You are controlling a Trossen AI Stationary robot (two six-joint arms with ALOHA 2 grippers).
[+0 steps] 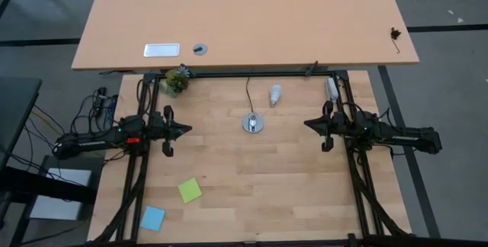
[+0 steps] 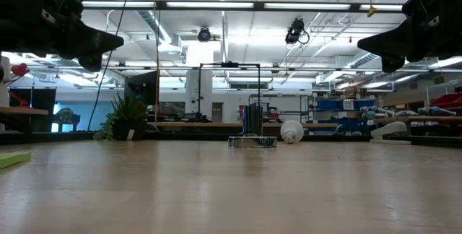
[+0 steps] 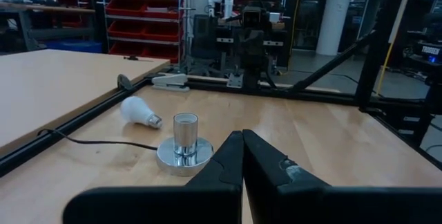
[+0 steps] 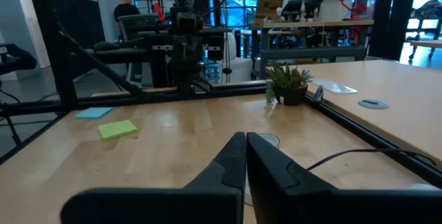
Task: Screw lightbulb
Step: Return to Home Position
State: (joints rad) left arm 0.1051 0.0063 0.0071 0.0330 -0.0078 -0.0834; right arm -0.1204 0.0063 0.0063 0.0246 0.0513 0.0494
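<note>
Lightbulb (image 1: 275, 94) lies on its side on the wooden table (image 1: 252, 186), apart from the round silver socket (image 1: 253, 123) and just beside its black cord (image 1: 247, 94). The left gripper (image 1: 185, 129) hangs above the table's left side, the right gripper (image 1: 308, 124) above its right, both well clear of the bulb. Each gripper's fingers (image 3: 224, 165) are pressed together, holding nothing.

Work table (image 1: 290, 186): silver socket disc (image 1: 253, 123) near centre, upright, its black cord (image 1: 247, 94) running toward 12 o'clock. From the disc: potted plant (image 1: 176, 81) at 10 o'clock, against the frame; green sticky note (image 1: 190, 190) at 7 o'clock; blue sticky note (image 1: 152, 218) farther out, same bearing; stapler (image 1: 332, 88) at 2 o'clock.
</note>
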